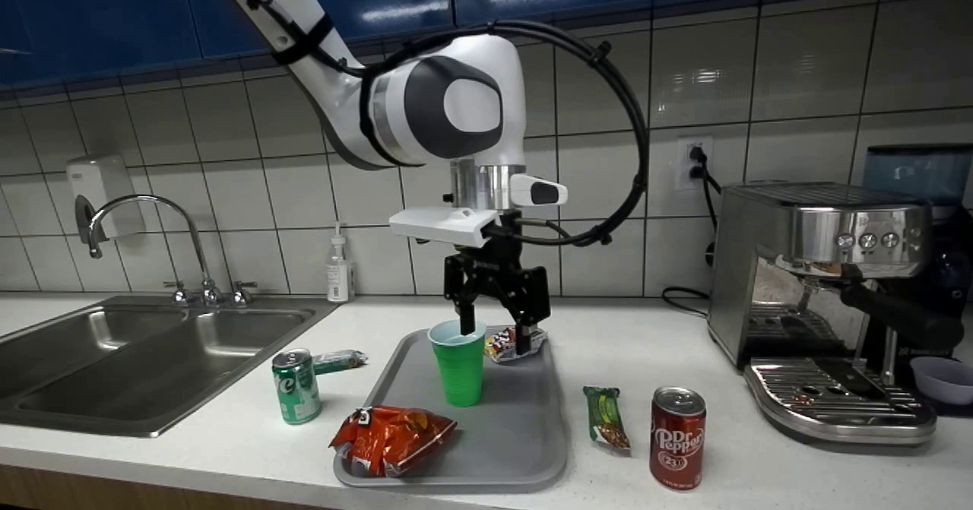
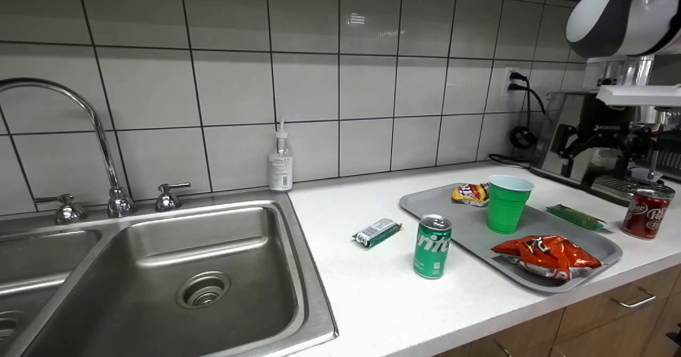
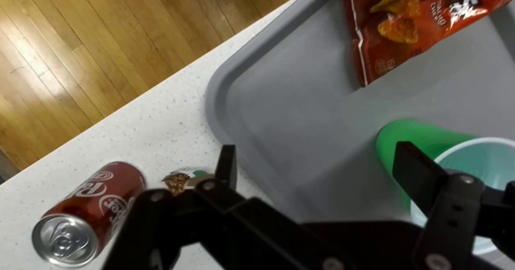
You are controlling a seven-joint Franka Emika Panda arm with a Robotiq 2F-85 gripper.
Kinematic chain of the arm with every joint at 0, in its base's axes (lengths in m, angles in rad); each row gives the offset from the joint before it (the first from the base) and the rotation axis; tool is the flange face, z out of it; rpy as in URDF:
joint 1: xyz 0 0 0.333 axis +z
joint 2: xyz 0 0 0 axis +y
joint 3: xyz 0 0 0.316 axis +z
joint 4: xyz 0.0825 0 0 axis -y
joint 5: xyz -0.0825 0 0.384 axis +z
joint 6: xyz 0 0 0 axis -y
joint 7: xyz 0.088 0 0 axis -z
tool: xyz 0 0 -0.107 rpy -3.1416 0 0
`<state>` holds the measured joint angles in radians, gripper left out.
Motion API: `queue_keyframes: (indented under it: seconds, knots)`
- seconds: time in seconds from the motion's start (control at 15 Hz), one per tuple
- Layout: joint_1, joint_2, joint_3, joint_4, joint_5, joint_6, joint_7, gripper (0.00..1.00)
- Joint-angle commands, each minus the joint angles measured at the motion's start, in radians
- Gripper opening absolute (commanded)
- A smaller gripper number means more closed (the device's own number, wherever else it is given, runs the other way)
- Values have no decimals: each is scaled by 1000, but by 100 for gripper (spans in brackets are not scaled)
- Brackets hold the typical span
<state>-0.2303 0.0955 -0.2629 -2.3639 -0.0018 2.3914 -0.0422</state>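
Observation:
My gripper [image 1: 494, 337] hangs open over the grey tray [image 1: 509, 441], its fingers well apart and nothing between them. One finger overlaps the green cup [image 1: 460, 373] in the wrist view, where the cup [image 3: 402, 137] lies to the right; I see no grip on it. The cup stands upright on the tray. A red chip bag [image 2: 548, 256] rests at the tray's front, and a small yellow-and-red packet [image 2: 471, 193] at its back. Beside the tray are a green bar wrapper [image 1: 606, 419] and a Dr Pepper can [image 3: 92, 205].
On the tray's sink side stand a green Sprite can [image 2: 432, 246] and a green-and-white wrapped bar [image 2: 376, 233]. A steel sink [image 2: 306, 272] and a soap bottle [image 2: 281, 165] lie beyond. The coffee machine [image 1: 821, 267] stands opposite, with a tiled wall behind.

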Motion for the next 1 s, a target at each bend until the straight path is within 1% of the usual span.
queue_keyframes:
  seconds: [0.0,0.6,0.93]
  knots:
    - [-3,-14,14,-14,0,-12,-21,100]
    - [-3,-13,15,-22,0,-11,-25,100]
    - [23,-27,27,-76,-26,4,132,100]
